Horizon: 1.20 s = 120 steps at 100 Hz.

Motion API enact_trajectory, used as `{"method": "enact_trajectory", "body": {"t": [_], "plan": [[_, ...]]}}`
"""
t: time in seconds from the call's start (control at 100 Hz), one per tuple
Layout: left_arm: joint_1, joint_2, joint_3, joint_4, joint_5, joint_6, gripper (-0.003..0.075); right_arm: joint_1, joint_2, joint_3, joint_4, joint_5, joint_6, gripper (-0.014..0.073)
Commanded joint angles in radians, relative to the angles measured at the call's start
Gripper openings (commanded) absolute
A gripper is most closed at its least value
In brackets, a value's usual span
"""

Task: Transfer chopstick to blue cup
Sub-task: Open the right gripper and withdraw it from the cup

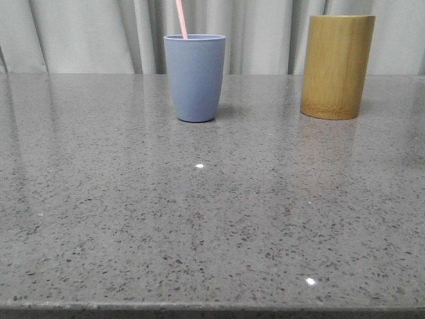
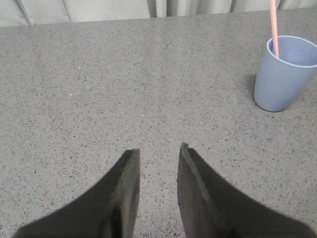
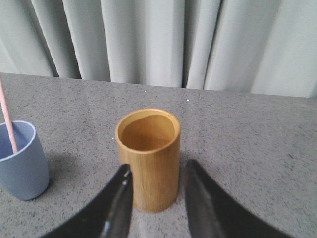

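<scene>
The blue cup (image 1: pixel 194 78) stands upright at the back middle of the table with a pale pink chopstick (image 1: pixel 180 18) leaning inside it. Both also show in the left wrist view, cup (image 2: pixel 285 74) and chopstick (image 2: pixel 273 27), and in the right wrist view, cup (image 3: pixel 22 161) and chopstick (image 3: pixel 7 121). My left gripper (image 2: pixel 158 151) is open and empty over bare table, well away from the cup. My right gripper (image 3: pixel 157 168) is open and empty, its fingers framing the bamboo holder from nearer the camera. Neither gripper shows in the front view.
A yellow-brown bamboo holder (image 1: pixel 336 66) stands upright at the back right; it looks empty in the right wrist view (image 3: pixel 148 158). A grey curtain (image 1: pixel 86 33) hangs behind the speckled grey table (image 1: pixel 199 219).
</scene>
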Motion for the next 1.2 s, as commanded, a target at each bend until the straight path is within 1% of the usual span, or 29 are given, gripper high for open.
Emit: {"method": "enact_trajectory", "body": {"t": [0.0, 0.11, 0.19, 0.3, 0.49, 0.62, 1.189], "plan": [[0.003, -0.002, -0.013, 0.000, -0.074, -0.009, 0.0165, -0.011, -0.078, 0.020, -0.008, -0.089, 0.001, 0.0167], [0.003, -0.019, 0.024, 0.000, -0.092, -0.009, 0.0102, -0.011, -0.160, 0.072, -0.008, -0.088, 0.001, 0.0013], [0.003, -0.046, 0.059, 0.000, -0.117, -0.009, 0.0051, -0.011, -0.212, 0.109, -0.008, -0.085, 0.001, -0.0077], [0.003, -0.097, 0.109, 0.000, -0.147, -0.009, -0.0020, -0.011, -0.284, 0.165, -0.008, -0.084, 0.001, -0.0062], [0.003, -0.175, 0.181, 0.014, -0.158, -0.009, -0.0019, -0.011, -0.392, 0.246, -0.014, -0.084, 0.001, -0.0062], [0.003, -0.190, 0.192, 0.014, -0.158, -0.009, -0.0019, -0.011, -0.435, 0.266, -0.014, -0.084, 0.000, -0.0062], [0.003, -0.190, 0.192, 0.014, -0.158, -0.009, -0.0019, -0.011, -0.436, 0.267, -0.008, -0.083, 0.000, -0.0062]]}}
